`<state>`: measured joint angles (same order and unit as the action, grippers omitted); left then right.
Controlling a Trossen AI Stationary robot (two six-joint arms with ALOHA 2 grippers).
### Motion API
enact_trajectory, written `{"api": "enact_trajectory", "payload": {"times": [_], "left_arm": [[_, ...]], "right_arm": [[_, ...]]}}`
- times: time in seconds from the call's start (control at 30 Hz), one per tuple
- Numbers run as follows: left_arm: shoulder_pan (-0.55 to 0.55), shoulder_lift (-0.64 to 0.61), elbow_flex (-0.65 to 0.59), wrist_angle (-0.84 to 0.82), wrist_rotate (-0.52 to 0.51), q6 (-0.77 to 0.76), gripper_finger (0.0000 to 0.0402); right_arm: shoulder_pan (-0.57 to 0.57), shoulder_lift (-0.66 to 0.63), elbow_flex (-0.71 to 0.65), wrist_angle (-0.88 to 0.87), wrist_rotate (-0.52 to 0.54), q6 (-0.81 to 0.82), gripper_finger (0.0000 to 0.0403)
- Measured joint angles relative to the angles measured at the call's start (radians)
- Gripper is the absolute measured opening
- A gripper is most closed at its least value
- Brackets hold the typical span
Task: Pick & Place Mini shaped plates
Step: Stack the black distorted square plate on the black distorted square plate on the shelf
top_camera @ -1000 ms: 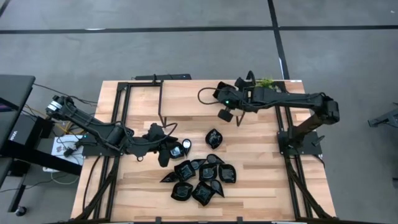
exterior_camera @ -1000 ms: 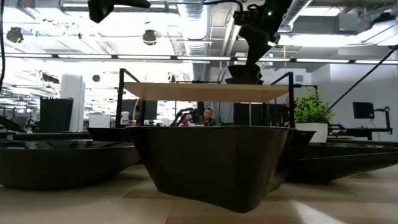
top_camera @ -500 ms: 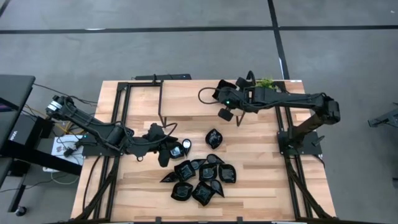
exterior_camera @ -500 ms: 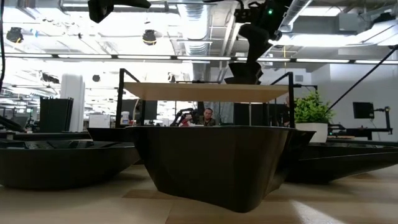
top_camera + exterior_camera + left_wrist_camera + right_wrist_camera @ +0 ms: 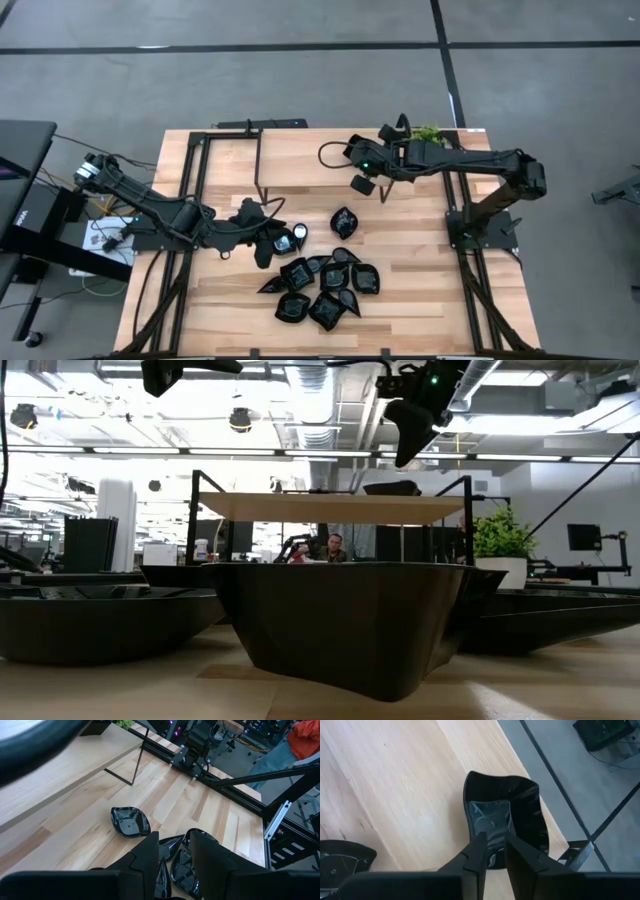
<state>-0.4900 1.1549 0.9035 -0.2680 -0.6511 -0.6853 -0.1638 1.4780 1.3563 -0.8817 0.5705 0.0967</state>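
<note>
Since the square plate looks light, stiff, glossy-slick & prob chippy, pinch its raised rim, not the base. It sits on the shelf just ahead of the right fingers, which are narrowly parted & empty. Left fingers parted, empty, above the plate pile on the counter.

My right fingers hung over the raised shelf at the counter's far edge, where a square plate and the potted plant crowded the far right corner. The shelf's thin black legs barred the far middle. A heap of plates blocked the near middle, with a lone leaf plate just beyond. Bare wood lay open along the near left and near right corners.
</note>
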Motion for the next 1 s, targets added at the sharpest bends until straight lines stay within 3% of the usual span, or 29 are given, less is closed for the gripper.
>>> {"api": "enact_trajectory", "payload": {"times": [0.33,0.73,0.83,1.0], "left_arm": [[0.000,0.000,0.000,0.000,0.000,0.000,0.0113],[0.022,0.000,0.000,-0.001,0.005,0.022,0.0113],[0.022,0.000,0.000,-0.002,0.007,0.033,0.0113],[0.022,0.000,0.000,-0.073,0.057,0.056,0.0113]], "right_arm": [[0.020,-0.023,0.054,0.004,0.007,-0.062,0.0063],[0.035,-0.301,0.060,0.083,-0.005,-0.107,0.0064],[0.056,-0.374,0.034,0.130,-0.069,-0.145,0.0064],[0.093,-0.484,-0.088,0.256,-0.327,-0.175,0.0064]]}}
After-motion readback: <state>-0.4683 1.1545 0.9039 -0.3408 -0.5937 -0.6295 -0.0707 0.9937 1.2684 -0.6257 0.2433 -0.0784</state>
